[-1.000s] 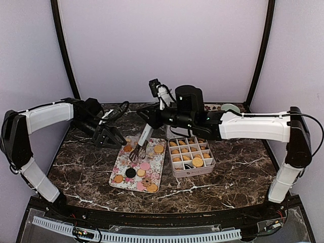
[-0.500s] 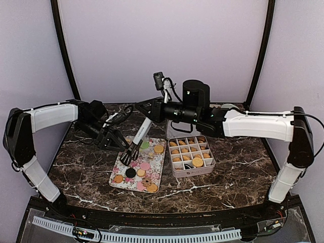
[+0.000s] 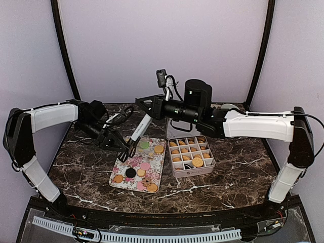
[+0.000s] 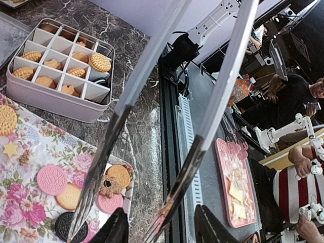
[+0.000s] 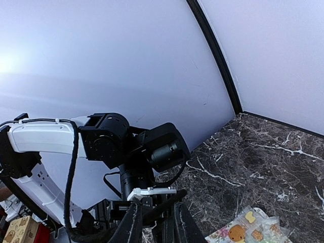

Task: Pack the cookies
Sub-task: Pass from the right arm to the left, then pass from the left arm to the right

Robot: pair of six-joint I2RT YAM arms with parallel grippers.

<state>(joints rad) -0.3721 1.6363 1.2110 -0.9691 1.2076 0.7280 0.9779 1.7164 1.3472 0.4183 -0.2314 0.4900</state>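
Observation:
Cookies [image 3: 141, 172] lie on a floral tray [image 3: 155, 166] at mid-table; more fill a pale compartment box [image 3: 191, 171] to its right. My right gripper [image 3: 145, 108] is shut on the top end of the metal tongs [image 3: 137, 132], which slant down-left and end above the tray's far left corner. My left gripper [image 3: 117, 143] is open beside those tips. In the left wrist view one tong arm runs between my open fingers [image 4: 164, 230] and the other to the left of them, above pink and tan cookies [image 4: 51, 179] and the box [image 4: 55, 104]. The right wrist view shows my fingers [image 5: 156, 225] closed on the tongs.
A pale green round thing [image 3: 230, 107] lies at the back right of the marble table. Black frame posts rise at both back corners. A corner of the floral tray [image 5: 248, 228] shows in the right wrist view, with the left arm behind.
My right arm has lifted the tongs off the tray and swung their tips left and up, toward my left gripper. The left gripper has shifted slightly right.

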